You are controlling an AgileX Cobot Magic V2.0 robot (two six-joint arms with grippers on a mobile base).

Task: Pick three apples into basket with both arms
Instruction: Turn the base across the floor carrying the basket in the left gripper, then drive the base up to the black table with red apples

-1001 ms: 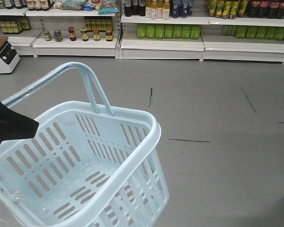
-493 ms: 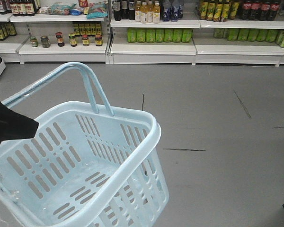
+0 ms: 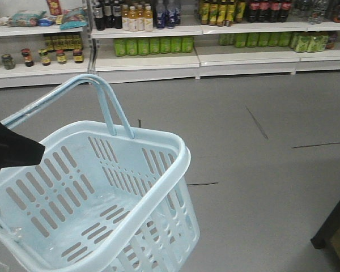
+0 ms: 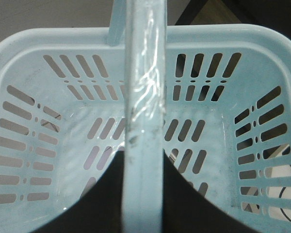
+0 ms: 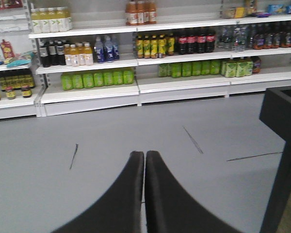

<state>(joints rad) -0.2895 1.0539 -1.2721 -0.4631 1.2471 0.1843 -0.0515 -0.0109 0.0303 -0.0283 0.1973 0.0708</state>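
Showing only a black corner of the left arm (image 3: 14, 148), cut off by the frame edge. Clamping the handle (image 4: 144, 97) of the pale blue basket (image 3: 178, 158) between the fingers of the left gripper (image 4: 142, 162), one finger on each side, and hanging it above the grey floor (image 3: 260, 187). Pressing the fingers of the right gripper (image 5: 145, 156) together, tips touching, holding nothing. Facing shop shelves (image 3: 147, 59) with bottles (image 5: 155, 46) and jars (image 3: 59, 55). Cutting off a dark object (image 5: 281, 116) at the right, hard to make out.

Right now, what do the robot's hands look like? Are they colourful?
Not colourful: both are plain black. The right gripper has two smooth matte fingers, slim at the tips and flaring wide toward the base, like curved fins. The left gripper shows similar dark curved shapes. No cables, stickers or markings show on either.
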